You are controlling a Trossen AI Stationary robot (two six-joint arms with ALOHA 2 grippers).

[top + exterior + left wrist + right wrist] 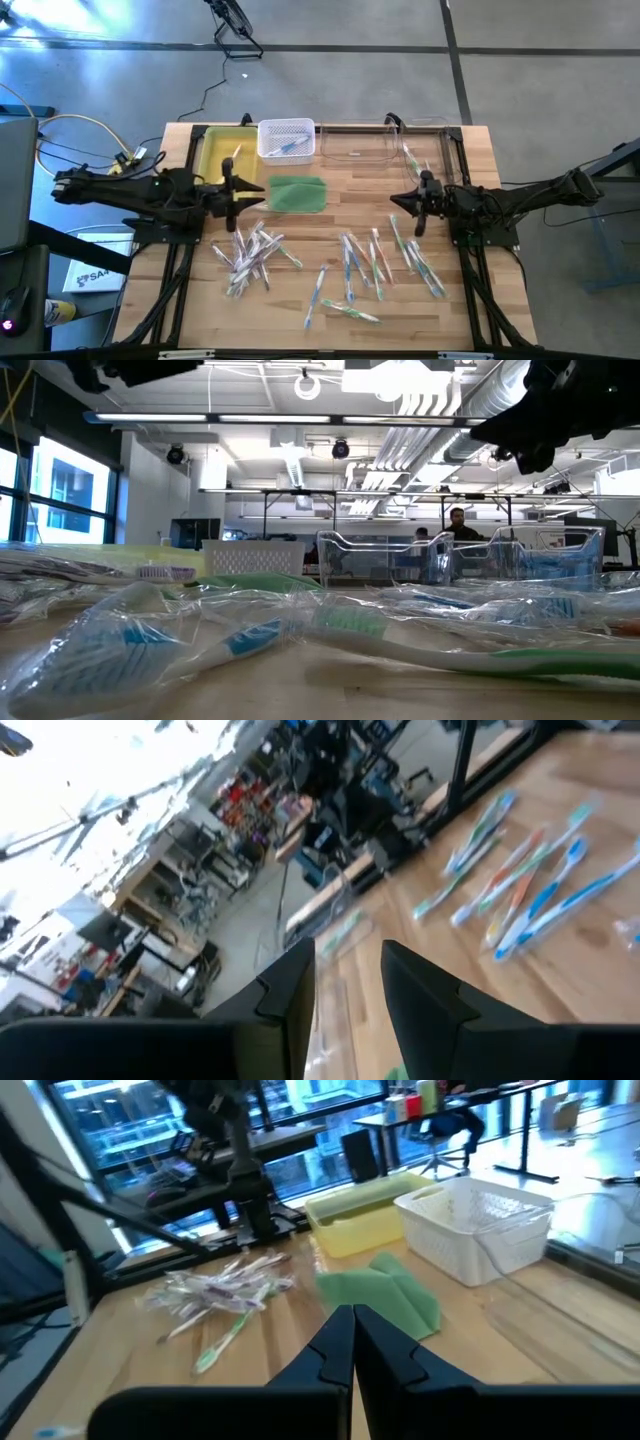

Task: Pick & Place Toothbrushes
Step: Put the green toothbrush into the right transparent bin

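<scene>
The fingers of the left gripper stand partly apart with nothing visible between them, while those of the right gripper are pressed together and hold nothing. Both arms hang over the desk, the left gripper toward nine o'clock just beside the flat green pad, the right gripper toward three o'clock. Neither touches a brush, which suggests a pause between picks.

The toothbrushes lie loose toward six o'clock in two scattered clusters: a tangled heap of wrapped ones toward seven o'clock and a looser spread from the middle toward four o'clock. At twelve o'clock stand the likely destinations: a white basket with something bluish in it, a yellow tray to its nine o'clock side and a clear bin on the other side, whose edges barely show.

In the low view the wrapped brushes fill the foreground and hide most of the desk. What lies in the basket cannot be told for certain, nor how many brushes sit under the heap. A person shows far off in the room.
</scene>
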